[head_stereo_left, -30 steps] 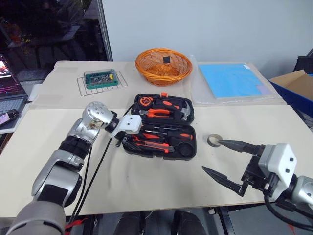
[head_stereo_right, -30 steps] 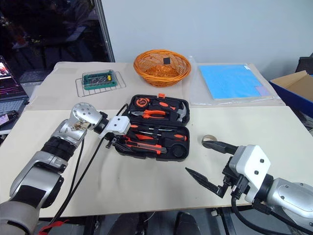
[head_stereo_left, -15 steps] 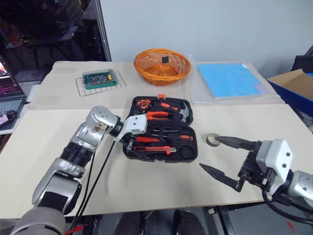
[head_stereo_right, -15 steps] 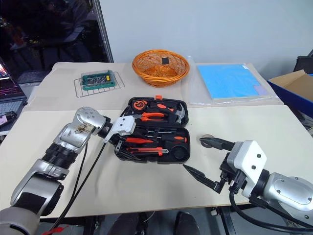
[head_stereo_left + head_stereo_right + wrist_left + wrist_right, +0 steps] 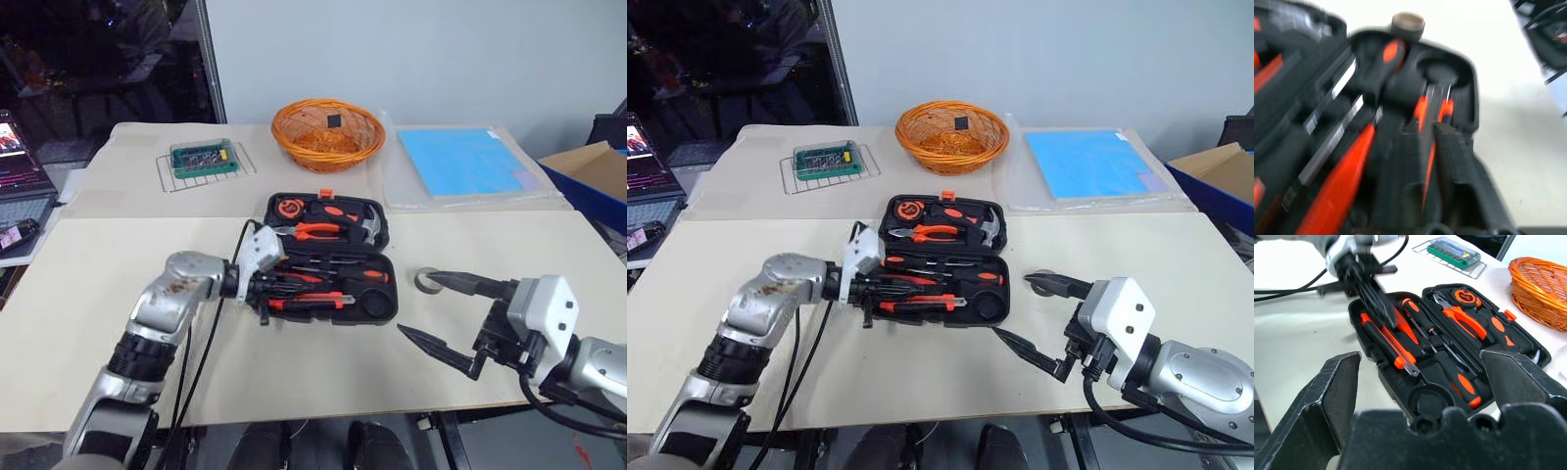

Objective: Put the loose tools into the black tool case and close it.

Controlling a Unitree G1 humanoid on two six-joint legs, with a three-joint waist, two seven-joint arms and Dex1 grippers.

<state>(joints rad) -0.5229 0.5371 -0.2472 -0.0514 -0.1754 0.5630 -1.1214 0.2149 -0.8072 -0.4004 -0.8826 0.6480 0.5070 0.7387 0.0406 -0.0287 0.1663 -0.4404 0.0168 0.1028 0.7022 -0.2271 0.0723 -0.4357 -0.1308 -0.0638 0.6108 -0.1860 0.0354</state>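
At the far left edge of the left eye view, a laptop sits open. Right of it, in the upper left, a green box of bits rests on a wire rack. Just left of centre, the left pincer has its fingers together, tips down inside the left end of the black tool case, among the tools; whether it clamps anything I cannot tell. The case lies open mid-frame on the counter, holding a utility knife, long screwdrivers, pliers, a hammer and a tape measure. Above it stands an orange wicker basket. Right of the case, the tape ring lies loose, on the counter well below the raised upper fingertip of the right pincer, whose fingers stand wide apart, holding nothing. A blue sheet lies in the upper right.
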